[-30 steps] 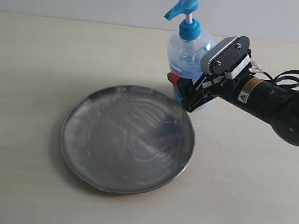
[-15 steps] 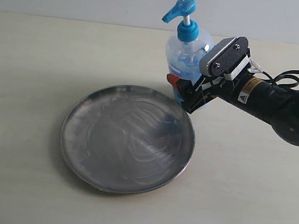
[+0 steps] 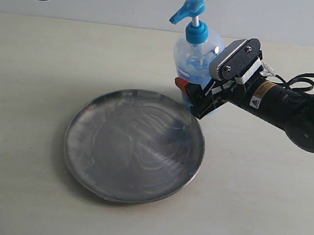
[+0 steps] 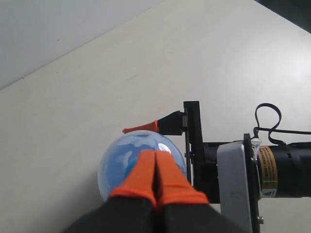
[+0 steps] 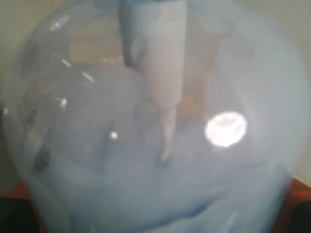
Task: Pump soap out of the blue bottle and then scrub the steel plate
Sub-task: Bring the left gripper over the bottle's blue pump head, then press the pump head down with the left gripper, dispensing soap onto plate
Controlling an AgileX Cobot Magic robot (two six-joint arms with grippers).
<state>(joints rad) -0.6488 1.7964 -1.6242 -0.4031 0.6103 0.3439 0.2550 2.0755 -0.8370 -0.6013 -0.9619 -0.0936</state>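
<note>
One blue bottle (image 3: 196, 58) stands on the table (image 3: 33, 75), clear-walled, with pale blue liquid filling its lower part and its bright blue pump head (image 3: 188, 8) raised. Your right gripper (image 3: 196, 97) clamps the bottle's lower body between orange-tipped fingers (image 3: 181, 83); your left gripper (image 4: 155, 160), jaws pressed together, hangs just above the pump head. One steel plate (image 3: 134, 145), swirl-streaked, lies just beside the bottle.
</note>
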